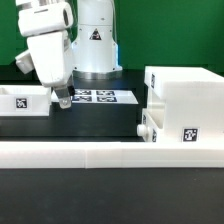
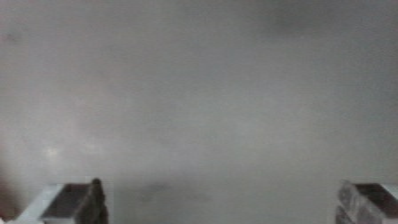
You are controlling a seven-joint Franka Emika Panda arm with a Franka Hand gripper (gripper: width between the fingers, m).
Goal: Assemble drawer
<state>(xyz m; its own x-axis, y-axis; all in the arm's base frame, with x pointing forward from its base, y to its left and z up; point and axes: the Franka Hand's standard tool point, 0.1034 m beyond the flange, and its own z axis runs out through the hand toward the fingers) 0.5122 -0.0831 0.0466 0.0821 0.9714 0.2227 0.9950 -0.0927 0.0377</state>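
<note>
**Fingers apart, nothing held**

My gripper (image 1: 63,99) hangs empty, fingers wide apart, just beside the marker board (image 1: 100,97). The housing (image 1: 185,90) sits at the exterior view's right with a knobbed drawer partly pulled out of it. A tray (image 1: 22,100) sits at the far left. I judge them light, stiff, slick plastic, so I'd pinch a tray's thin wall.
</note>
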